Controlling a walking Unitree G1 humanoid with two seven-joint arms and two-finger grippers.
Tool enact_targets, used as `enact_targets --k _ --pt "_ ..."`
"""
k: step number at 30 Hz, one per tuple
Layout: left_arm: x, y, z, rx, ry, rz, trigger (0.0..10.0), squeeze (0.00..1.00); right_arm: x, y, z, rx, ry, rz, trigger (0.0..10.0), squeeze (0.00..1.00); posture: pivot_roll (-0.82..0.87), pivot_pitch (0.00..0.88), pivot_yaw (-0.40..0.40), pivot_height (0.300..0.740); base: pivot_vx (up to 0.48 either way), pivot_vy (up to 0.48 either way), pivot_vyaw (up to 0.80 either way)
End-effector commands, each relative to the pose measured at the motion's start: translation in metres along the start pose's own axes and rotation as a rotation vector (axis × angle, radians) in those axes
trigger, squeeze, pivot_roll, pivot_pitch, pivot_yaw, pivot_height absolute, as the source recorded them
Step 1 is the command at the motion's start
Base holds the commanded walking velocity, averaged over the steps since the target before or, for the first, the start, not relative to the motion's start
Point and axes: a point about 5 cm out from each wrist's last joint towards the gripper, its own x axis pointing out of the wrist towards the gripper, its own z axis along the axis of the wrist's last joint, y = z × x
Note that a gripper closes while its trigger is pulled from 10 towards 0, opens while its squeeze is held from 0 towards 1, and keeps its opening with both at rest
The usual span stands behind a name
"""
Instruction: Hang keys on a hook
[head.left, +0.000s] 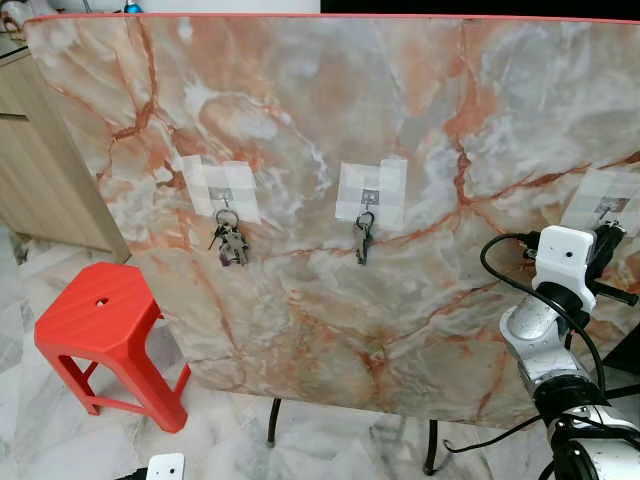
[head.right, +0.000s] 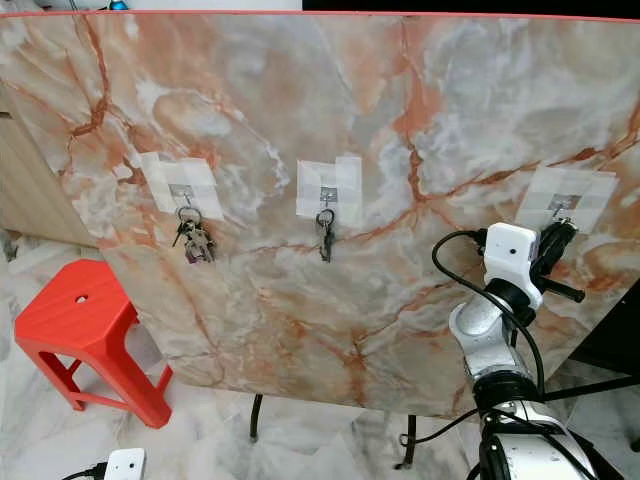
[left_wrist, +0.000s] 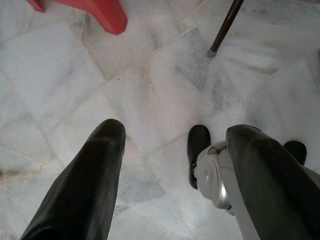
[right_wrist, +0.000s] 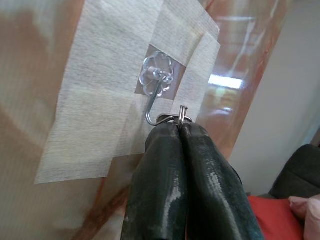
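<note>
Up close, right hand (right_wrist: 180, 125) pinching thin key ring (right_wrist: 182, 114), on bent wire hook (right_wrist: 154, 102)

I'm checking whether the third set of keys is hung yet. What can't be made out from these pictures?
- Right wrist view: the right gripper pinches a key ring at the hook; its fingers hide any keys below, and whether the ring is over the hook.
- Eye views: that grip and the right-hand hook are too small.

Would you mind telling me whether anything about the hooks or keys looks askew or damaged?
Nothing stands out: two key bunches hang straight, and the right gripper holds a key ring at the third hook.
</note>
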Motion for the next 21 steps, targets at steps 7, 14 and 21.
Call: enact_targets --k 7,14,21 --pt "-0.0008 0.0028 -0.0034 -0.004 0.015 0.004 10.0 0.00 0.0051 0.0016 0.0083 -0.009 -0.023 0.003 10.0 0.00 0.03 0.000 -0.008 0.737 0.000 0.000 0.00" --pt "-0.0014 0.0024 -0.0053 -0.004 0.017 0.002 10.0 0.00 0.0033 0.0034 0.0052 -0.039 -0.014 0.028 10.0 0.00 0.03 0.000 -0.010 0.737 0.000 0.000 0.00" --pt "-0.0013 0.0017 -0.0049 -0.003 0.015 0.001 10.0 0.00 0.0033 0.0040 0.0042 -0.051 -0.005 0.037 10.0 0.00 0.03 0.000 -0.009 0.737 0.000 0.000 0.00"
